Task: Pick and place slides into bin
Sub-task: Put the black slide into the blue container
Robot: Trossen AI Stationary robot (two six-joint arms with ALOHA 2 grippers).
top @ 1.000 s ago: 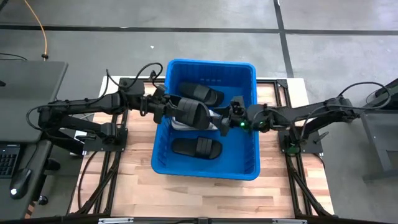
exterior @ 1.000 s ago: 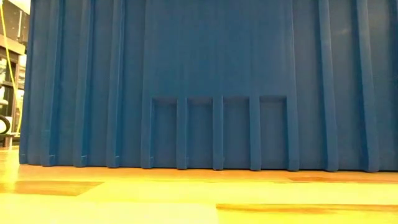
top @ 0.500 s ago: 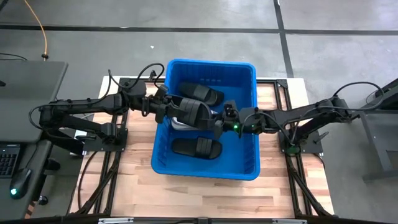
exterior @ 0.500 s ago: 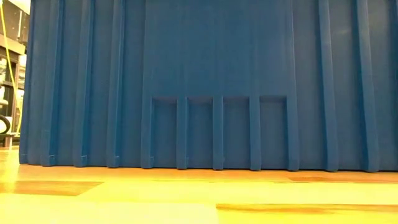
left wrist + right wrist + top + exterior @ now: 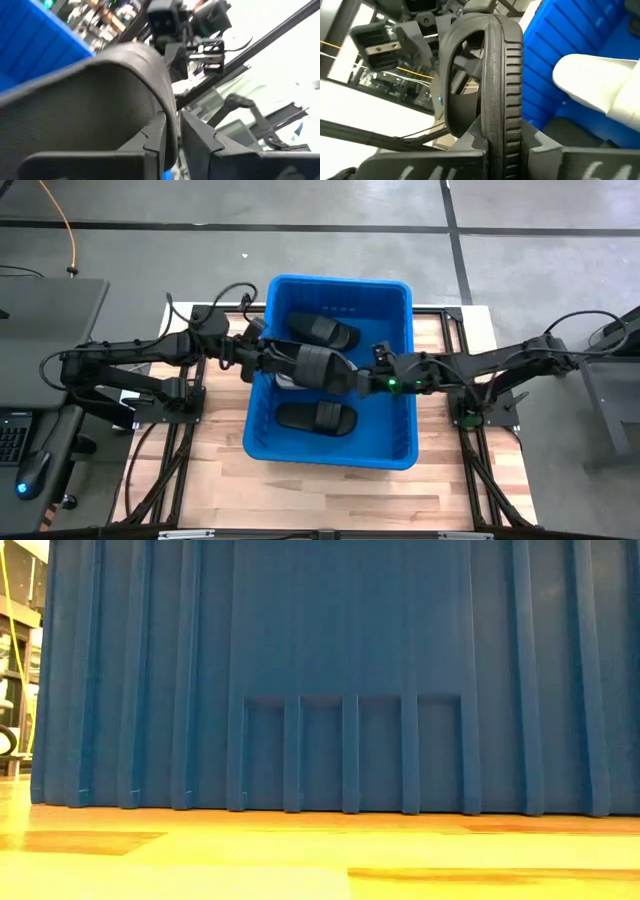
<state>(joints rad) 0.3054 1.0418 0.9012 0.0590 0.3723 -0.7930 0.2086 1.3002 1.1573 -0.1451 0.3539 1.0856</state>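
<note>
- Blue bin (image 5: 395, 442) sits mid-table in the high view, centre of frame, on the wooden table (image 5: 225, 480); in the low view its ribbed wall (image 5: 340, 680) fills nearly the whole frame.
- One black slide (image 5: 315, 366) is held up over the bin's middle, stretched between both arms.
- Left gripper (image 5: 272, 360) comes in from the frame's left and has the slide's left end; left wrist view shows its fingers (image 5: 200, 145) with the slide's edge (image 5: 115, 95) in the gap, only loosely clamped by the look of it — hard to be sure from this angle.
- Right gripper (image 5: 362, 378) reaches in from the frame's right, fingers pressed together pinching the slide's right end; right wrist view shows the ribbed sole edge (image 5: 512, 80) gripped edge-on between its fingers (image 5: 465, 150).
- Second black slide (image 5: 323, 331) lies in the bin's upper part, angled.
- Third black slide (image 5: 316, 417) lies flat in the bin's lower part.
- A white slide (image 5: 600, 82) lies on the bin floor under the held one, mostly covered from above; clear at right in the right wrist view.
</note>
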